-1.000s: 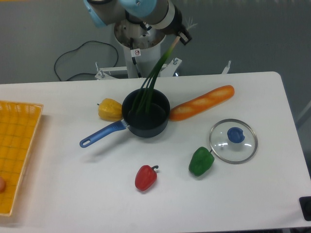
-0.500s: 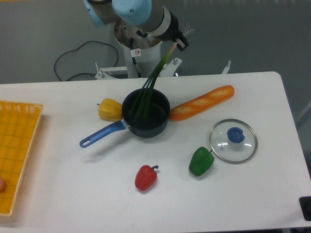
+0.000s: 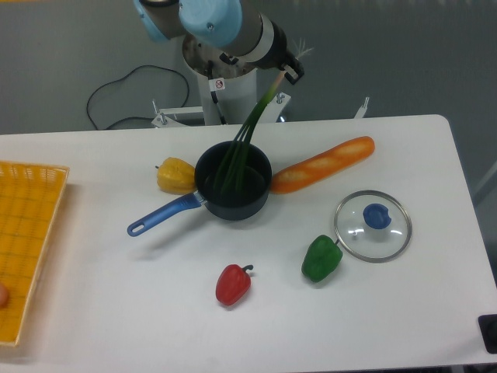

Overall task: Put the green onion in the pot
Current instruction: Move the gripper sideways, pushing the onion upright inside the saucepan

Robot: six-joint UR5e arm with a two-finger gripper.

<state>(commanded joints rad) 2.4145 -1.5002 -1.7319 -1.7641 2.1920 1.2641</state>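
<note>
The green onion point(image 3: 252, 127) hangs slanted from my gripper point(image 3: 289, 68), pale end up at the fingers, dark green leaves fanning down into the pot point(image 3: 233, 182). The leaf tips lie inside the dark bowl of the navy saucepan, whose blue handle point(image 3: 161, 215) points toward the front left. My gripper is above and behind the pot's right side, shut on the onion's whitish end. The fingertips are small and partly hidden by the wrist.
A yellow pepper point(image 3: 175, 175) touches the pot's left side and a baguette point(image 3: 322, 164) lies against its right. A glass lid with blue knob point(image 3: 373, 225), a green pepper point(image 3: 321, 259) and a red pepper point(image 3: 233, 284) are in front. An orange basket point(image 3: 27, 241) sits far left.
The gripper has barely moved since a second ago, carrying the onion; the leaves stay inside the pot. Nothing else moved.
</note>
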